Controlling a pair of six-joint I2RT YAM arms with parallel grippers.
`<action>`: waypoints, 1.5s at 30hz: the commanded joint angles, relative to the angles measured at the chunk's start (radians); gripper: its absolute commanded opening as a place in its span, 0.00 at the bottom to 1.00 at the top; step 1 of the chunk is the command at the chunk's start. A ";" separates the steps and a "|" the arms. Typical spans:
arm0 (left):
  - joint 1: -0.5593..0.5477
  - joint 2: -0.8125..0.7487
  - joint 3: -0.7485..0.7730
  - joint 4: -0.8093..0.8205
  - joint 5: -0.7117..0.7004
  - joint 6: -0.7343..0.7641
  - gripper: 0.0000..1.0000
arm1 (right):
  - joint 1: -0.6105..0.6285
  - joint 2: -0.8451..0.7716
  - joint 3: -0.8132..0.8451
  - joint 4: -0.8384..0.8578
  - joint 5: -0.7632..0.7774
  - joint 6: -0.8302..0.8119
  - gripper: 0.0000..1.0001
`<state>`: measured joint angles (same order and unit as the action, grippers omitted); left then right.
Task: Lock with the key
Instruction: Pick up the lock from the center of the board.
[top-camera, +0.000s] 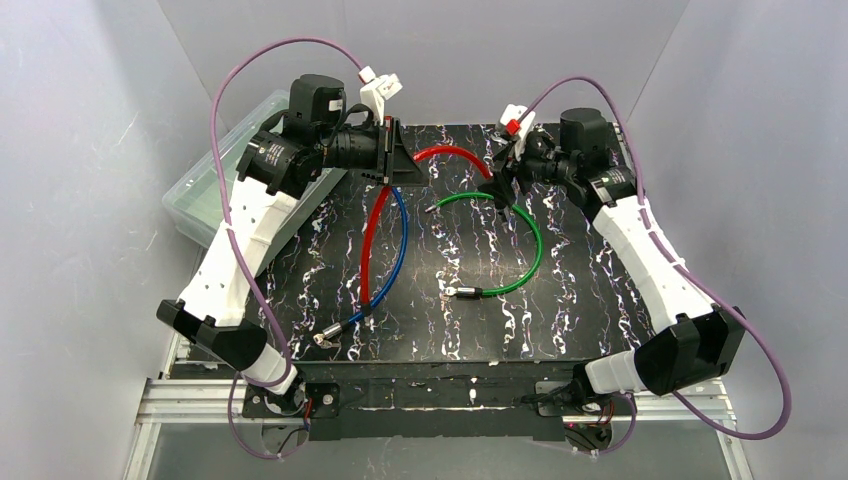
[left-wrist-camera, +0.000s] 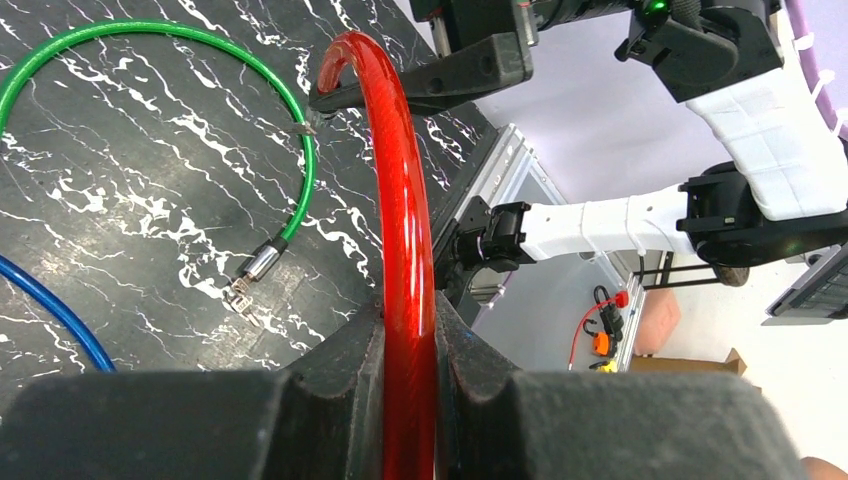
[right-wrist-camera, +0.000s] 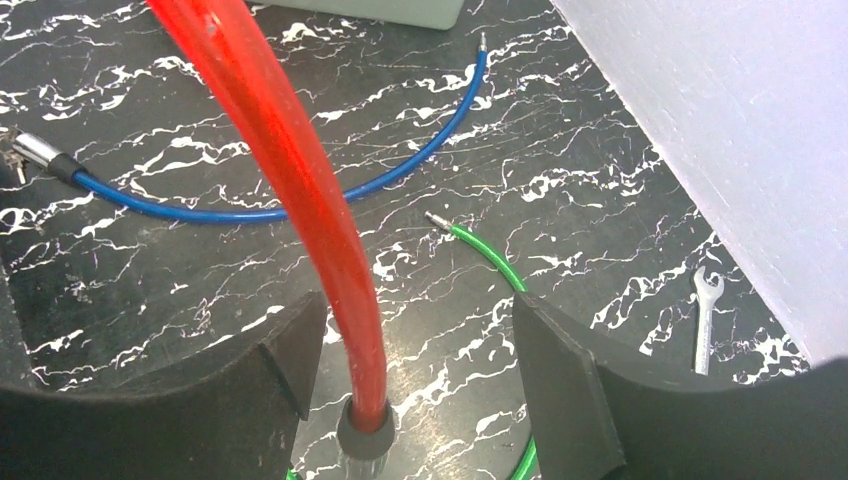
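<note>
A red cable lock (top-camera: 455, 153) arches above the black marbled table (top-camera: 580, 300) between my two grippers. My left gripper (left-wrist-camera: 410, 340) is shut on the red cable (left-wrist-camera: 405, 200), which runs up between its pads. In the right wrist view the red cable (right-wrist-camera: 300, 170) comes down to its dark collar and metal tip (right-wrist-camera: 365, 435). My right gripper (right-wrist-camera: 415, 350) stands open around that tip, with the collar close to the left finger and a wide gap to the right one. A small key (left-wrist-camera: 238, 297) hangs at the green cable's lock barrel (left-wrist-camera: 262, 262).
A green cable (top-camera: 530, 250) and a blue cable (top-camera: 395, 250) lie looped on the table, the blue one's barrel with keys (top-camera: 325, 340) near the front. A clear plastic bin (top-camera: 205, 190) stands at the back left. A small wrench (right-wrist-camera: 705, 320) lies by the back wall.
</note>
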<state>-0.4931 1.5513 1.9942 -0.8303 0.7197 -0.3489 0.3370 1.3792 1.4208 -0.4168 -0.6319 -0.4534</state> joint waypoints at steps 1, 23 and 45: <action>-0.001 -0.049 0.023 0.042 0.075 -0.021 0.00 | 0.014 -0.009 -0.016 0.039 0.037 -0.039 0.74; -0.001 -0.107 -0.058 0.045 -0.011 0.101 0.03 | 0.017 0.020 0.038 0.221 0.134 0.334 0.01; -0.003 -0.293 -0.362 0.015 -0.063 0.427 0.57 | -0.037 0.043 0.137 0.508 -0.074 0.933 0.01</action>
<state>-0.4931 1.3155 1.6901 -0.8371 0.6445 0.0177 0.3107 1.4338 1.5166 -0.0780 -0.6453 0.3046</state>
